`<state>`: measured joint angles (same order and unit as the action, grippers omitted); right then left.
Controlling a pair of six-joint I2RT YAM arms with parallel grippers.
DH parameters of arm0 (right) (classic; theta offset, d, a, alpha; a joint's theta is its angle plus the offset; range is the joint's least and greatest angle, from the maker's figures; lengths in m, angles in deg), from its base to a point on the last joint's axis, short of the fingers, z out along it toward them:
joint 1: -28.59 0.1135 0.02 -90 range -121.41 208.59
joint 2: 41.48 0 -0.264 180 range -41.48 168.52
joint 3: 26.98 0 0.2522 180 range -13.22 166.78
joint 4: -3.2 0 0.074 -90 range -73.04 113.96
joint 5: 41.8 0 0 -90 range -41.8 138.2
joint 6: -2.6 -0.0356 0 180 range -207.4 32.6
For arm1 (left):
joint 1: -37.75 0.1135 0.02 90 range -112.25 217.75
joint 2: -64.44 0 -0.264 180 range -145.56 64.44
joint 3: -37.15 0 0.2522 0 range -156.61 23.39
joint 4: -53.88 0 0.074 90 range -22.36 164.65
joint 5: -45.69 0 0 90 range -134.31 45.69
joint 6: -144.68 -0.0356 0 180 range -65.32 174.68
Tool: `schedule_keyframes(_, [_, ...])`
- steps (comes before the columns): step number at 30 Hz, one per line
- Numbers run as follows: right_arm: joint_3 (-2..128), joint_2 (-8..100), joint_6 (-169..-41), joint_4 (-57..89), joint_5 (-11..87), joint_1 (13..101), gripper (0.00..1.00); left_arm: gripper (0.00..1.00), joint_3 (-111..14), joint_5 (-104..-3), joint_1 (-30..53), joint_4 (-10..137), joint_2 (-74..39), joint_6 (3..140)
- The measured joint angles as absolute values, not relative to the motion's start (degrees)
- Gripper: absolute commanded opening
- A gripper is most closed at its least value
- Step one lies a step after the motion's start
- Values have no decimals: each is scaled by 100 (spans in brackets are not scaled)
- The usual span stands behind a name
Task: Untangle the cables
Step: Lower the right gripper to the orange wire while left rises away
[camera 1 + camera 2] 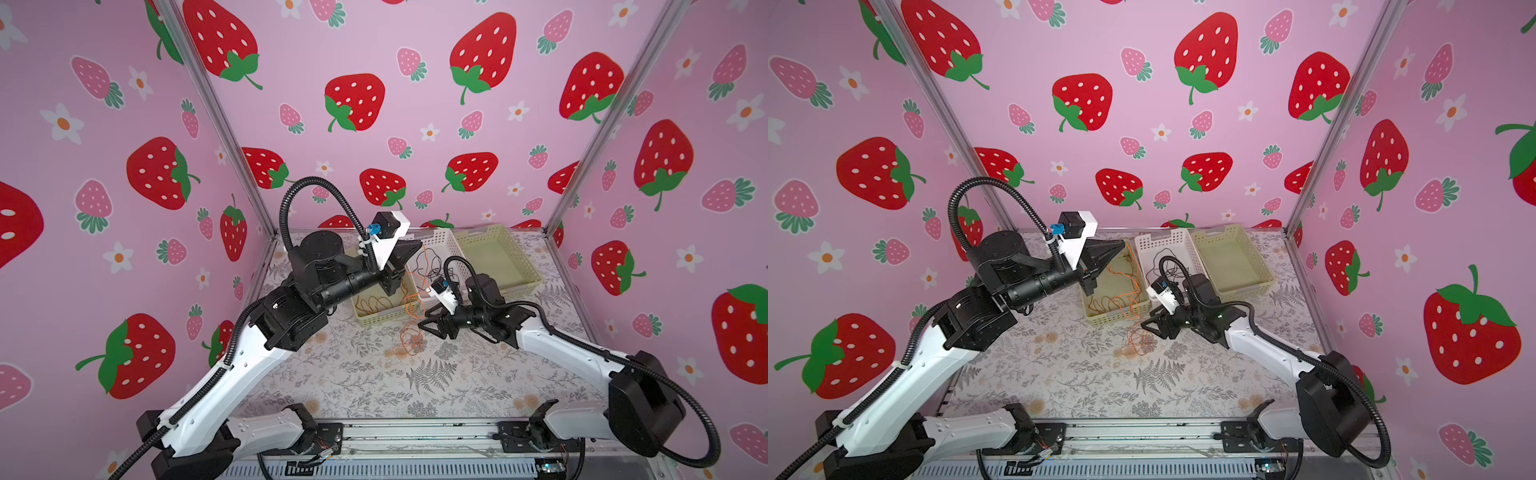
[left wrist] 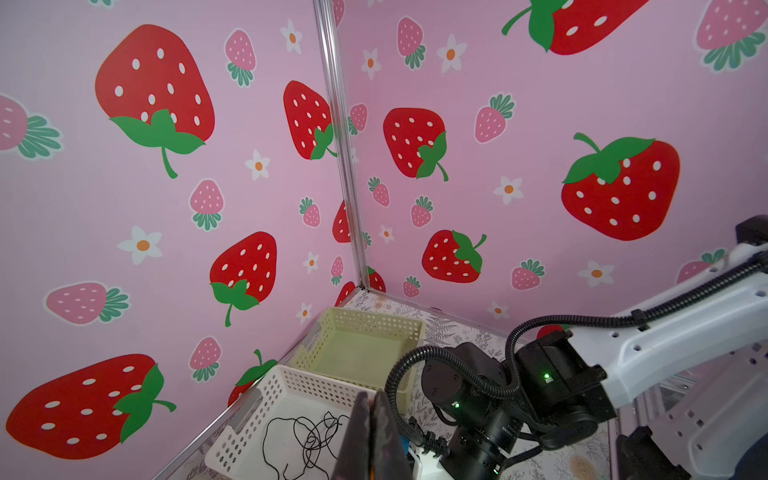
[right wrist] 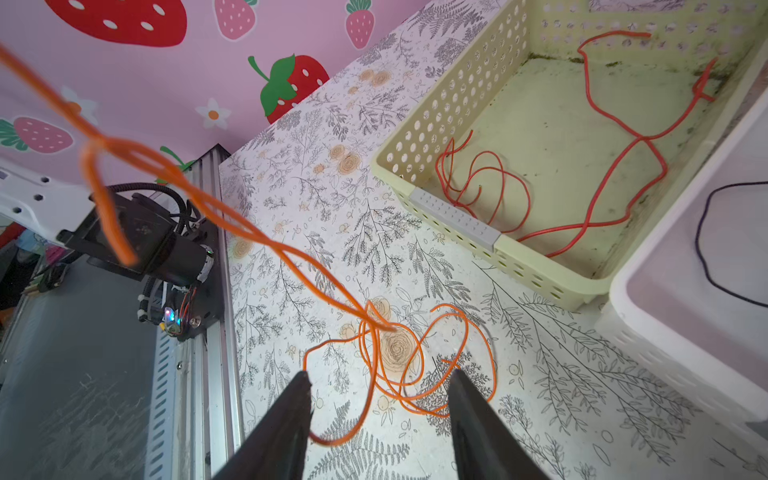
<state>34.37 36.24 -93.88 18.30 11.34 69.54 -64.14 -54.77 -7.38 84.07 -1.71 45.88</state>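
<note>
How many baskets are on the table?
3, side by side: yellowish basket left, holding a reddish-orange cable; white basket middle, holding a black cable; pale green basket right. None seems hidden.

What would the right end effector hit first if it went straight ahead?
Probably the orange cable hanging from the left end effector, just ahead of the right end effector; depth is unclear.
</note>
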Motion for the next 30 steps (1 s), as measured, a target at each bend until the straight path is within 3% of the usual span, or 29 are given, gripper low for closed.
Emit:
schedule_keyframes(5, [3544, 3938, -9414, 1876, 998, 6958, 9, 0, -6414, -5416, -744, 8405, -171, 4553])
schedule_keyframes(8, [3546, 3949, -9414, 1994, 1077, 6958, 0, 0, -6414, -5335, -749, 8405, -169, 4520])
schedule_keyframes(23, [3415, 4183, -9113, 2740, 2303, 5911, 0, 0, -6414, -4234, -312, 8554, 677, 4127])
schedule_keyframes(30, [3415, 4539, -8910, 3190, 3027, 5811, 0, 0, -6414, -4024, -89, 8623, 968, 4029])
